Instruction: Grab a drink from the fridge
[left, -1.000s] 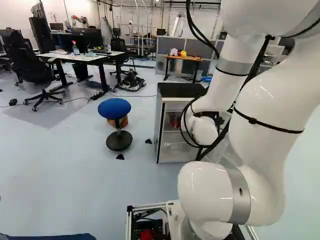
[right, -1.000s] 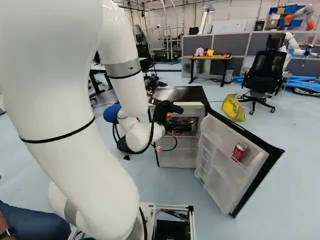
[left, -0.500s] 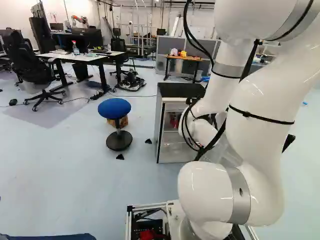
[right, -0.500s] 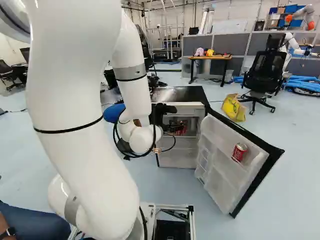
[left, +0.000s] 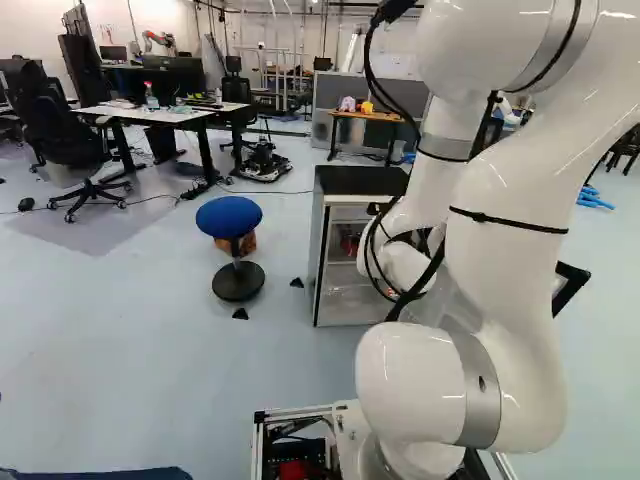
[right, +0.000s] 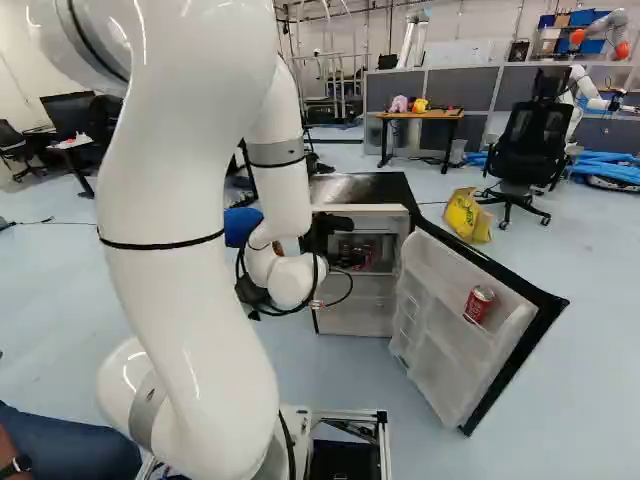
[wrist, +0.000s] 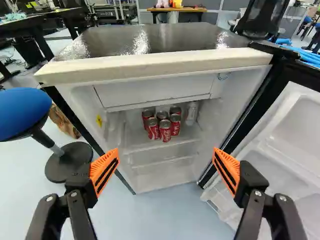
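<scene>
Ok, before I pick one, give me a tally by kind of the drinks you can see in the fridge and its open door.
Red cans: 7 (6 grouped on the shelf, plus 1 can in the door)
Clear bottle: 1 (beside the grouped cans)
Total in sight: 8

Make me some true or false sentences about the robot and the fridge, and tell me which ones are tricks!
1. The fridge door is open. True.
2. The fingers are squeezing a can. False: the fingers are open and hold nothing.
3. Red cans stand inside the fridge. True.
4. The stool is yellow on top. False: the stool is blue on top.
5. Another red can sits in the fridge door. True.
</scene>
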